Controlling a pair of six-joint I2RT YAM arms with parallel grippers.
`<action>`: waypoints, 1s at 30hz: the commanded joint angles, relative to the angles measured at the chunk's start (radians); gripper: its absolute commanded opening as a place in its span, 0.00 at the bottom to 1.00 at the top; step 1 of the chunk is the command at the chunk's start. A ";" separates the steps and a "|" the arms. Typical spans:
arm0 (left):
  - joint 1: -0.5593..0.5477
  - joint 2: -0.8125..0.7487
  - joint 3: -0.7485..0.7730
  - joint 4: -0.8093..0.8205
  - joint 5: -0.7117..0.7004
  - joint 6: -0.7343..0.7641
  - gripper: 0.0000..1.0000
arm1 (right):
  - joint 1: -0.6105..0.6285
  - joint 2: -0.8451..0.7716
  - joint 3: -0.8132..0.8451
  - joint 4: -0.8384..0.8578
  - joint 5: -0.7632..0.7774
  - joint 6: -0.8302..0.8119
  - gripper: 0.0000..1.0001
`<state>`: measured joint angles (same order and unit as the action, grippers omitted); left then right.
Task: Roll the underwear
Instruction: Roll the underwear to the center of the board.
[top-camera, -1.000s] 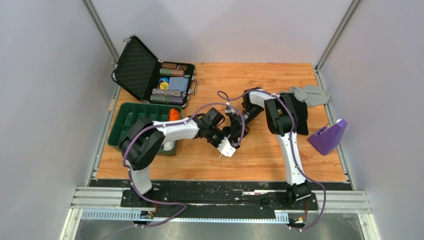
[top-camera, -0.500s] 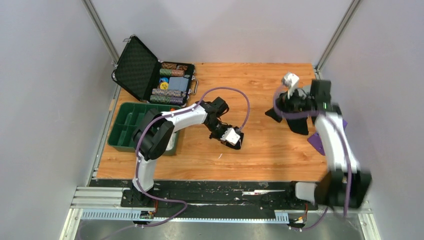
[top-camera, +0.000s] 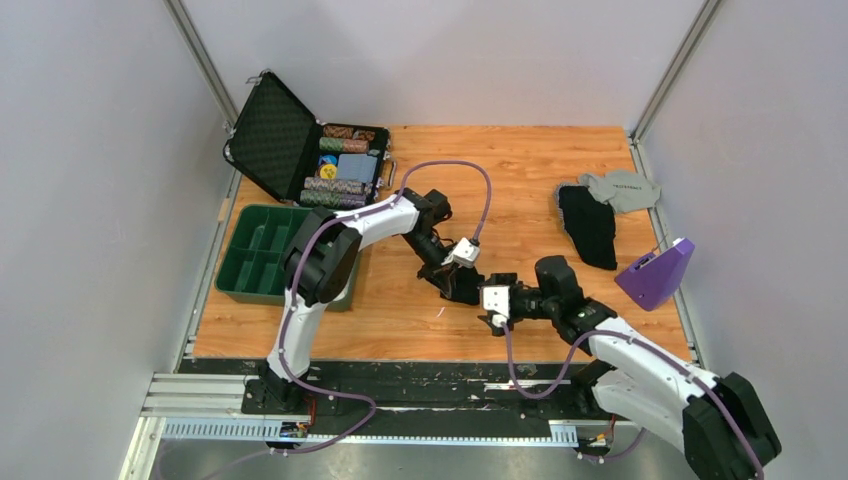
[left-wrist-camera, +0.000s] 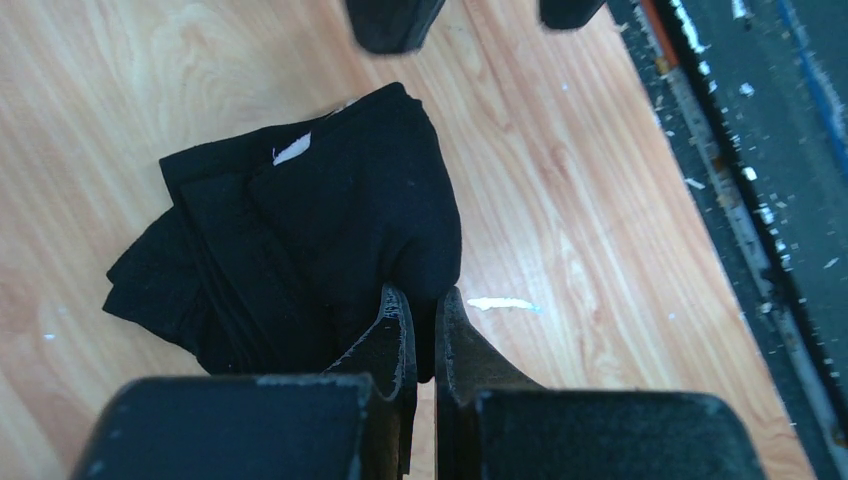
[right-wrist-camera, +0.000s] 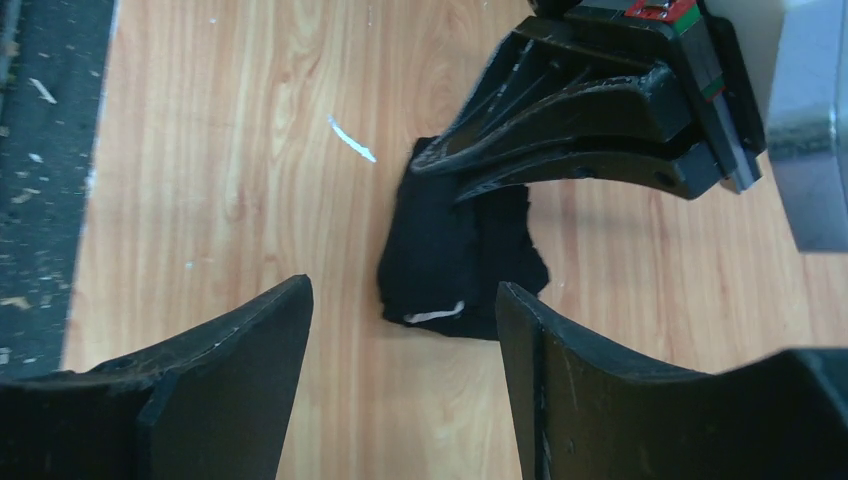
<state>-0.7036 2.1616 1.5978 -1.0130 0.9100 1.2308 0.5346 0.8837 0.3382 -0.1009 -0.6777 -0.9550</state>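
Left gripper pinches the bundled underwear mid-table; right gripper faces it, empty.

At the left, a green tray (top-camera: 262, 262) and an open case (top-camera: 272, 140) sit well apart from the work. Mid-table, the left gripper (left-wrist-camera: 422, 300) is clenched on 1 edge of the underwear (left-wrist-camera: 330, 200), a loose black bundle with a white strip showing, lying on the wooden table (top-camera: 520, 160). Just right of it, the right gripper (right-wrist-camera: 403, 290) points at the bundle with jaws spread, grasping nothing. Far right lie a flat black garment (top-camera: 588, 225), a grey garment (top-camera: 622, 190) and a purple box (top-camera: 655, 272). The pinch looks thin, on 1 fold only, so a pull could let the layers splay open. The 2 grippers sit so near each other that the right one's fingers could strike the left one's when closing.
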 joint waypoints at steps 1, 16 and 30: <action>-0.005 0.064 -0.014 -0.141 0.009 -0.059 0.00 | 0.022 0.102 0.037 0.207 0.035 -0.104 0.69; 0.041 0.125 0.070 -0.188 0.055 -0.095 0.00 | 0.023 0.346 0.081 0.251 -0.050 -0.204 0.66; 0.083 0.164 0.119 -0.214 0.093 -0.132 0.00 | 0.023 0.585 0.201 0.225 0.049 -0.158 0.27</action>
<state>-0.6353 2.2848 1.7054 -1.1995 1.0573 1.1248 0.5579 1.4334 0.4835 0.1322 -0.6884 -1.1336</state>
